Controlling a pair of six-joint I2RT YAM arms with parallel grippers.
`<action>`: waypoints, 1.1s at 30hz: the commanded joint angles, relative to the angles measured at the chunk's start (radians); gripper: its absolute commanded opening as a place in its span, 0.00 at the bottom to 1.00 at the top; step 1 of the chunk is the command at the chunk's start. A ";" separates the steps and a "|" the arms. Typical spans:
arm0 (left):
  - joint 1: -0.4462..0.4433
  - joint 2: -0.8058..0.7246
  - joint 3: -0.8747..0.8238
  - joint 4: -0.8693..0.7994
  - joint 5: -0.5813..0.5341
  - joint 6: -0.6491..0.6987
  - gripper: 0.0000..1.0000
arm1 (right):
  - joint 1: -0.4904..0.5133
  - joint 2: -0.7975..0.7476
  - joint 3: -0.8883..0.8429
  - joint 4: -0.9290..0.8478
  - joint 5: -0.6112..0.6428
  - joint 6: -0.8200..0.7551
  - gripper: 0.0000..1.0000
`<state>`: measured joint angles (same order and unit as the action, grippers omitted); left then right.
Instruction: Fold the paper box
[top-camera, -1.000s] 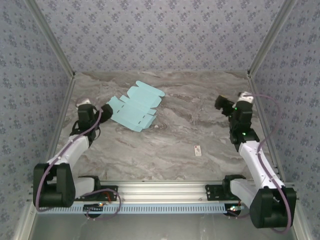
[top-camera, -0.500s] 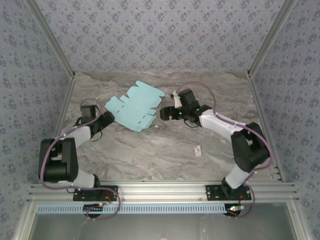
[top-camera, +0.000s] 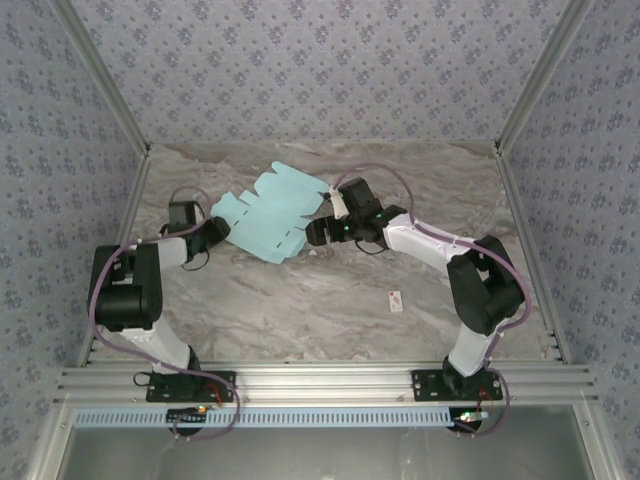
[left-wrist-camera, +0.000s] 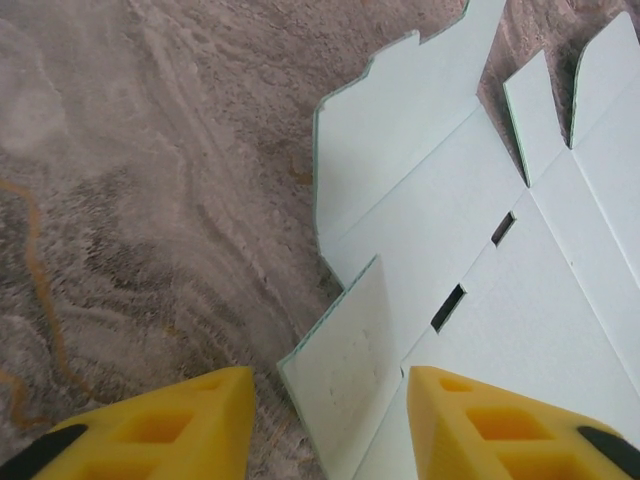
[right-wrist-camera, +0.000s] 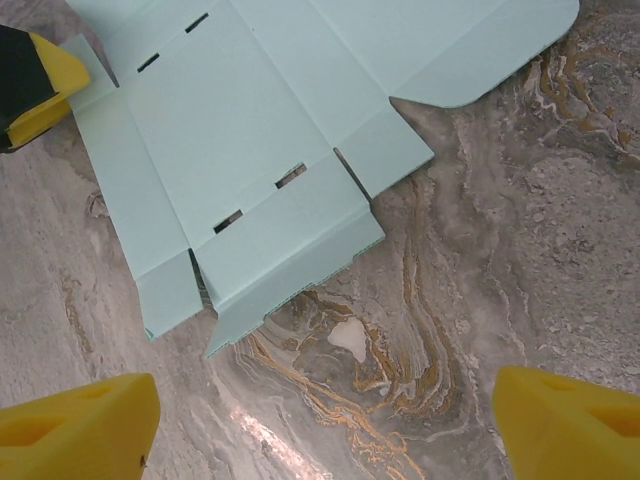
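**While both arms reach in, the sheet lies unfolded**

As I watch the overhead feed, the paper box (top-camera: 268, 215) is an open die-cut sheet of pale turquoise card. It lies on the marbled table (top-camera: 300, 310), far of centre and a little to the left. Its tabbed flaps are spread out and nothing is closed up into box form.

My left gripper (top-camera: 218, 228) sits low at the sheet's left edge. On the left wrist camera its jaws stand apart, released. One small side flap of the paper box (left-wrist-camera: 480, 180) lies in the gap of the left gripper (left-wrist-camera: 330, 378). I see a sliver of table on the flap's left side. On the other side I cannot tell whether card and pad touch.

My right gripper (top-camera: 315, 232) is just beside the sheet's right edge, facing left. On its wrist camera the right gripper (right-wrist-camera: 325, 385) is spread wide, grasping nothing. Bare marble lies between the two yellow fingertips (right-wrist-camera: 90, 420). The paper box (right-wrist-camera: 250, 130) lies just beyond them, slots showing. Its nearest narrow strip looks slightly creased. A yellow finger (right-wrist-camera: 45, 85) of the left arm meets the sheet's far corner.

A tiny white tag (top-camera: 396, 300) lies well apart, nearer and to the right.
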<state>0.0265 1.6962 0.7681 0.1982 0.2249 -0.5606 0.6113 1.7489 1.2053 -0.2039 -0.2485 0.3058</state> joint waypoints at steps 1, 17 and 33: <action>0.005 0.030 0.037 0.056 0.037 0.024 0.37 | 0.001 0.003 0.022 -0.028 0.002 -0.012 0.89; 0.004 -0.106 0.085 0.081 0.194 0.069 0.06 | -0.079 -0.123 0.033 -0.082 -0.034 -0.100 0.89; -0.226 -0.369 0.631 -0.641 0.263 0.696 0.00 | -0.165 -0.270 0.378 -0.349 -0.180 -0.632 0.88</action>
<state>-0.1738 1.3270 1.3315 -0.2001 0.4652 -0.0715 0.4263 1.5040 1.5383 -0.4477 -0.3847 -0.1589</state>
